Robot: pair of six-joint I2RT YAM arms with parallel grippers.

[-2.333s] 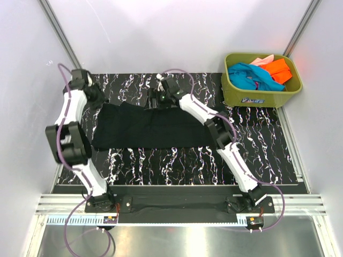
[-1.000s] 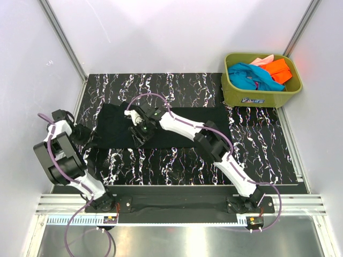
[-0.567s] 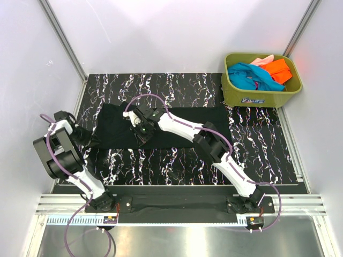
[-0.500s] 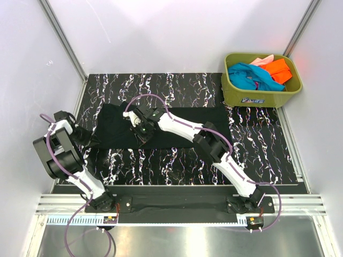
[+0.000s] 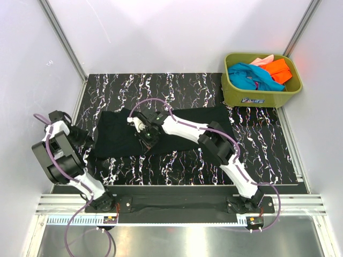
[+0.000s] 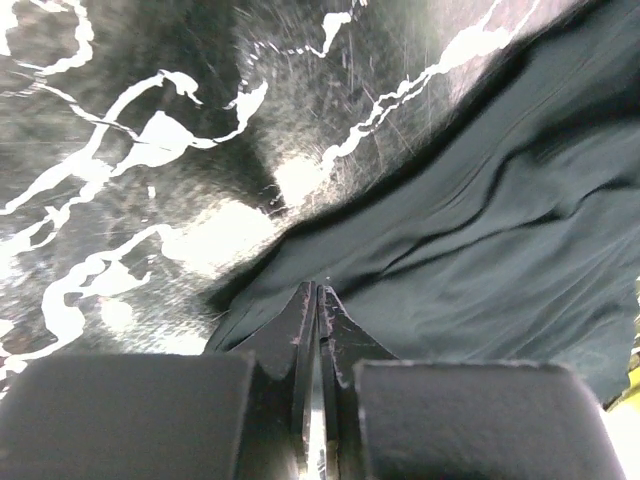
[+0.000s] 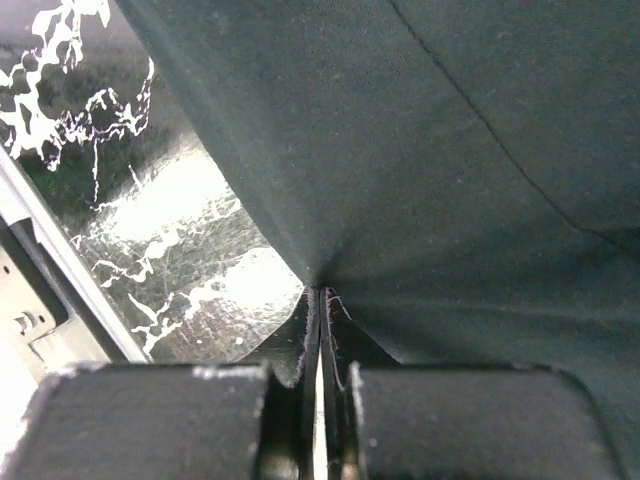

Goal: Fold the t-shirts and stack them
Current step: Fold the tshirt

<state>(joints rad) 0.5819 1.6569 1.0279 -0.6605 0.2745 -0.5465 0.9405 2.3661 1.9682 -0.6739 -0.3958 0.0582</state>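
Note:
The black t-shirt (image 5: 118, 134) lies spread across the marbled table (image 5: 177, 166). My left gripper (image 5: 89, 140) is at the shirt's left near corner, and in the left wrist view the left gripper (image 6: 318, 290) is shut on the edge of the dark cloth (image 6: 480, 220). My right gripper (image 5: 149, 136) reaches over the shirt to its near hem. In the right wrist view the right gripper (image 7: 320, 292) is shut on the hem, and the cloth (image 7: 450, 150) puckers at the tips. Teal (image 5: 249, 75), orange (image 5: 278, 69) and pink (image 5: 261, 60) t-shirts sit bunched in the tub.
The olive-green tub (image 5: 257, 98) stands at the table's far right corner. White walls enclose the table on three sides. The table's metal edge rail (image 7: 40, 290) shows near the right gripper. Both arm bases sit on the near rail.
Both grippers have closed on the black shirt's near edge. The right gripper has drawn the hem a little toward the front, so the near edge now slants toward the front at its left end.

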